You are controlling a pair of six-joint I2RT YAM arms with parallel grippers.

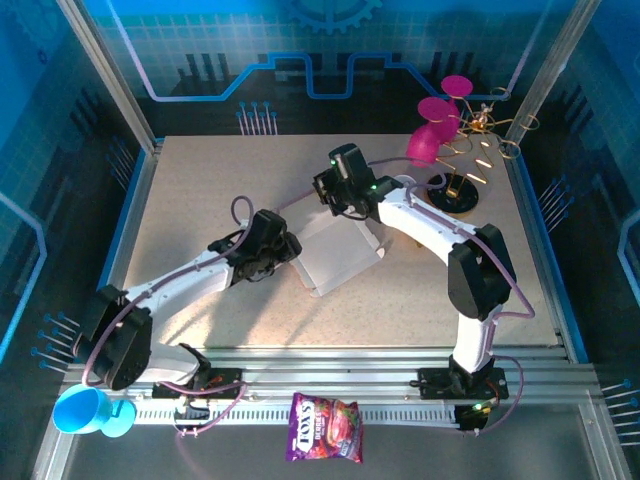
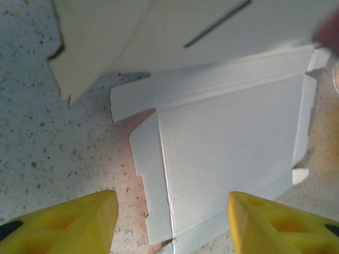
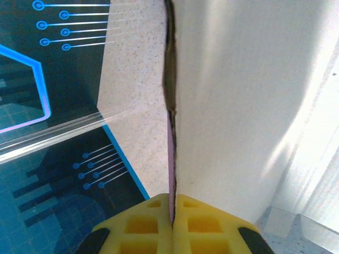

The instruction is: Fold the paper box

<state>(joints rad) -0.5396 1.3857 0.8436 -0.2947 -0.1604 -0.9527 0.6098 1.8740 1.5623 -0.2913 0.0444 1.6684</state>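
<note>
The paper box (image 1: 340,258) lies unfolded at the table's middle, whitish inner side up. My right gripper (image 1: 333,196) is shut on one panel and holds it upright. In the right wrist view the yellow fingertips (image 3: 173,225) pinch that panel's edge (image 3: 170,132), with its thin pink outer side showing on the left. My left gripper (image 1: 288,250) sits at the box's left edge. In the left wrist view its yellow fingers (image 2: 172,222) stand open, just short of the flat panel (image 2: 228,159) and its side flap (image 2: 151,174), gripping nothing.
Magenta cups (image 1: 436,128) hang on a gold wire stand (image 1: 478,150) at the back right. A purple snack bag (image 1: 325,428) lies on the front rail, and a blue cup (image 1: 85,410) sits at the front left. Speckled tabletop (image 1: 200,200) surrounds the box.
</note>
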